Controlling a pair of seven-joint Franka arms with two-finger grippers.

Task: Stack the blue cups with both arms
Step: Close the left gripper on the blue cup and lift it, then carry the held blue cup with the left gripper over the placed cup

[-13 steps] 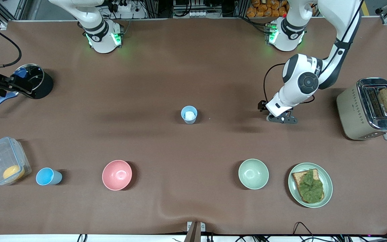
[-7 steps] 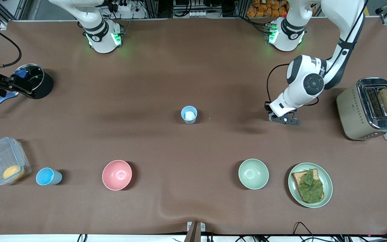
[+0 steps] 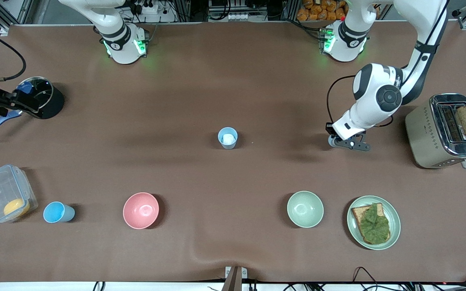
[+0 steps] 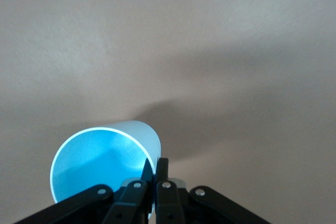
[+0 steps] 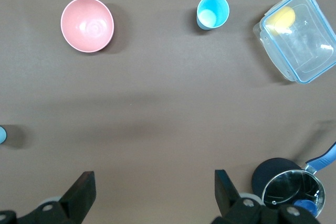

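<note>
The left end effector (image 3: pixel 348 144), fingers pinched tight on the rim of a blue cup (image 4: pixel 105 161), sits at three o'clock from the centre cup (image 3: pixel 227 138), front view, with bare brown counter (image 3: pixel 225 81) open between them. Whether the held cup is lifted is hard to judge. The toaster (image 3: pixel 443 131) stands close at its three o'clock. A third cup (image 3: pixel 58 212) waits just beside the clear container (image 3: pixel 6 193), at the pink bowl's (image 3: pixel 140 210) nine o'clock. The right end effector (image 5: pixel 153 182) waits spread wide, empty, above the counter near the black pot (image 5: pixel 289 192). Since a second ago, the left fingers have clamped and drifted toward the toaster.
</note>
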